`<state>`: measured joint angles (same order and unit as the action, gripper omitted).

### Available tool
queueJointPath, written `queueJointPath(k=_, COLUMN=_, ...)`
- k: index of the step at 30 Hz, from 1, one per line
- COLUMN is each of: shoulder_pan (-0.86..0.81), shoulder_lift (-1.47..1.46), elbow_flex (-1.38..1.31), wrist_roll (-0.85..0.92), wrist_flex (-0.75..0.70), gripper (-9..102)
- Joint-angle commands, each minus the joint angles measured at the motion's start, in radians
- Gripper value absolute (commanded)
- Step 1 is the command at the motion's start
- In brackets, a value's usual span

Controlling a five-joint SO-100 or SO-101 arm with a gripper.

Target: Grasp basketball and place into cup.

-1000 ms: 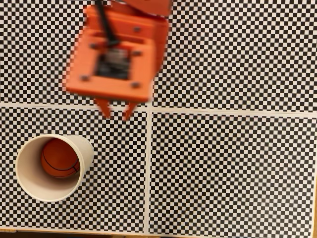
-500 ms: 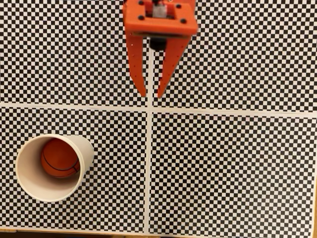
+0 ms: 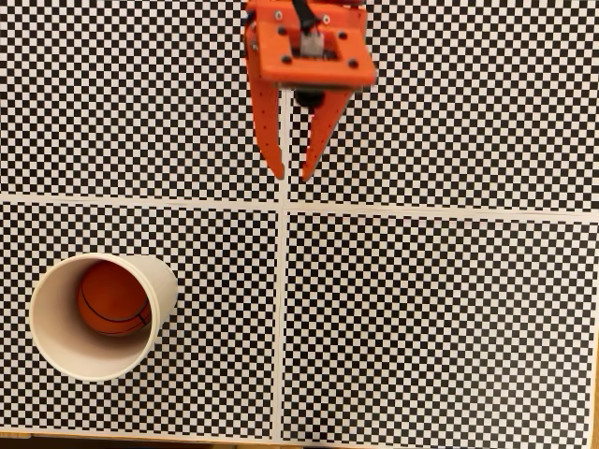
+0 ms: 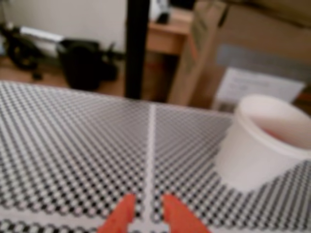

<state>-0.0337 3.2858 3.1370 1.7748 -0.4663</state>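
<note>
Since a second ago my gripper (image 3: 292, 176) has swung away from the cup's side and now sits near the top middle of the fixed view, over the white seam line, barely shifted from half a second back. Its two orange fingers (image 3: 270, 131) stand slightly apart with nothing between them. Cup and ball have not moved at all.

I judge the task essentially done: the basketball (image 3: 113, 297) rests inside the cup (image 3: 61, 351), which stands at the lower left of the fixed view on the checkered table (image 3: 440, 318), well apart from the gripper. What may be left is only parking the arm.

In the wrist view the picture is soft; I see the two fingertips (image 4: 174, 216) at the bottom edge and the cup (image 4: 252, 150) off to the right, with just a faint reddish tint at its mouth. The ball itself is hidden there by the cup's wall. Cardboard boxes (image 4: 243, 43) behind are blurred.
</note>
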Motion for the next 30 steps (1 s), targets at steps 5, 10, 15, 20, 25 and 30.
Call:
queueJointPath(k=5, shoulder_pan=-0.032, shoulder_lift=0.003, elbow_flex=0.037, wrist_roll=0.011, wrist_flex=-0.176, gripper=0)
queueJointPath(k=10, shoulder_pan=-0.066, shoulder_lift=0.003, elbow_flex=0.037, wrist_roll=0.006, wrist_flex=-0.344, gripper=0)
queueJointPath(k=15, shoulder_pan=-0.049, shoulder_lift=0.003, elbow_flex=0.037, wrist_roll=-0.025, wrist_flex=-0.500, gripper=0)
queueJointPath(k=20, shoulder_pan=-0.043, shoulder_lift=0.003, elbow_flex=0.037, wrist_roll=-0.048, wrist_flex=-0.624, gripper=0)
queueJointPath(k=25, shoulder_pan=-0.072, shoulder_lift=0.003, elbow_flex=0.037, wrist_roll=-0.067, wrist_flex=-0.729, gripper=0)
queueJointPath(k=30, shoulder_pan=-0.061, shoulder_lift=0.003, elbow_flex=0.037, wrist_roll=-0.094, wrist_flex=-0.779, gripper=0)
